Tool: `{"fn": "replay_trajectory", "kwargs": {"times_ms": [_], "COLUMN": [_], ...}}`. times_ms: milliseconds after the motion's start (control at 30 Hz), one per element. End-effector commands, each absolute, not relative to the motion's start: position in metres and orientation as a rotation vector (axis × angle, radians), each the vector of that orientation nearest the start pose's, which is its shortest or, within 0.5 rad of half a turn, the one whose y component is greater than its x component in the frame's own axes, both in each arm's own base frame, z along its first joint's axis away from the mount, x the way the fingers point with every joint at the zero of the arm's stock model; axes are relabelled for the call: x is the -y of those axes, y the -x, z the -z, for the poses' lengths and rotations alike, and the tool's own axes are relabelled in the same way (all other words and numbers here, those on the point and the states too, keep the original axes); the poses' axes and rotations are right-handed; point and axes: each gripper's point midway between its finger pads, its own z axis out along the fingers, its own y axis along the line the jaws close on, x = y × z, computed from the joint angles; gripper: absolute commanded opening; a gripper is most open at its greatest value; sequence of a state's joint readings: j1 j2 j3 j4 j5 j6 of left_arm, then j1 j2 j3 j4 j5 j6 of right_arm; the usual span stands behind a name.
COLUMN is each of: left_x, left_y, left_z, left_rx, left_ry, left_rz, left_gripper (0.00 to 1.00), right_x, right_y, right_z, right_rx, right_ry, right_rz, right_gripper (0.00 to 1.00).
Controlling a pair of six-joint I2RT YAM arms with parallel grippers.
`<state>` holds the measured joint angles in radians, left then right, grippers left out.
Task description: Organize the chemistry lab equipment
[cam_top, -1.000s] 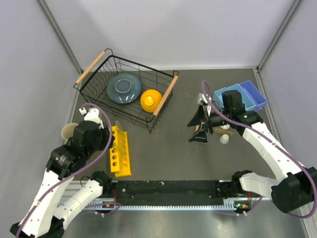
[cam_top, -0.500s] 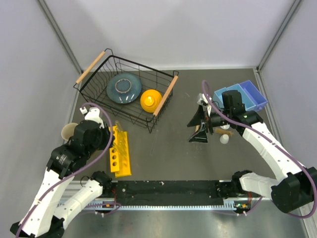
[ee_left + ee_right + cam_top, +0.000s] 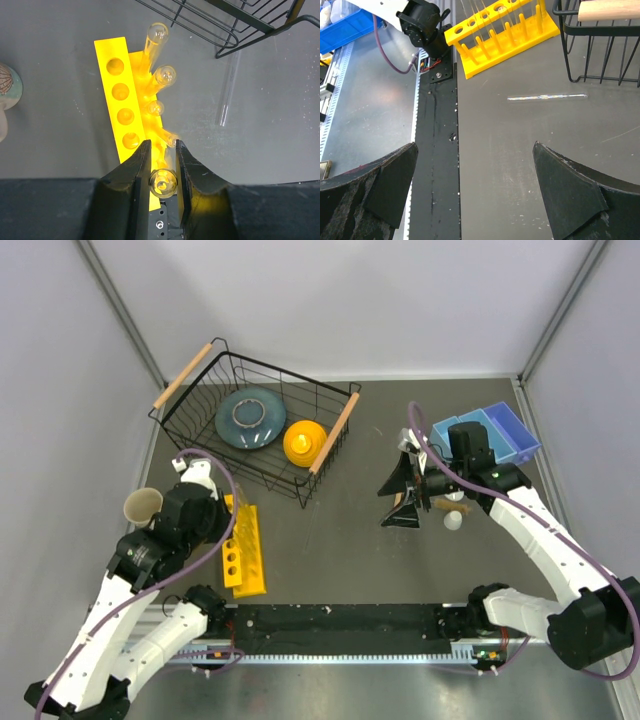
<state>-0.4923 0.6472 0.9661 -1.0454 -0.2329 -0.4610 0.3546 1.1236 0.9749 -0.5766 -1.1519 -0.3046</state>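
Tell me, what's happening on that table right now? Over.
Left claw shut on a glass tube over the yellow rack. Right claw open, empty. One loose tube lies by the wire basket. Nothing blocking the rack.

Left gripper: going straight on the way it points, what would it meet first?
Likely the near end of the yellow rack, just below the glass tube that the left gripper holds; depth is unclear.

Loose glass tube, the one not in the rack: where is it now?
The loose tube lies flat on the table, left wrist view, right of the yellow rack and just off the wire basket corner.
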Motion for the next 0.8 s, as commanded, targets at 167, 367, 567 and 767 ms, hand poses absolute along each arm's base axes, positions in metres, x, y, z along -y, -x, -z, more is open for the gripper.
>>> {"fn": "replay_trajectory", "kwargs": {"times_ms": [167, 367, 567, 767], "left_x": [0.080, 0.082, 0.083, 0.084], "left_y": [-0.184, -0.185, -0.184, -0.181], "left_z": [-0.211, -0.196, -0.187, -0.184], "left_rx": [-2.268, -2.299, -2.325, -2.326], "left_ry": [0.099, 0.126, 0.137, 0.154], "left_rz": [0.291, 0.287, 0.291, 0.307], "left_gripper": [0.01, 0.03, 0.13, 0.34], "right_x": [-0.230, -0.230, -0.230, -0.230], "right_y": [-0.180, -0.181, -0.181, -0.181], "right_z": [-0.246, -0.246, -0.245, -0.244], "right_rx": [-1.637, -1.638, -1.637, -1.639], "right_ry": [1.220, 1.219, 1.222, 1.222], "right_rz": [-1.316, -1.317, -1.320, -1.321], "right_gripper": [0.99, 0.99, 0.99, 0.99]}}
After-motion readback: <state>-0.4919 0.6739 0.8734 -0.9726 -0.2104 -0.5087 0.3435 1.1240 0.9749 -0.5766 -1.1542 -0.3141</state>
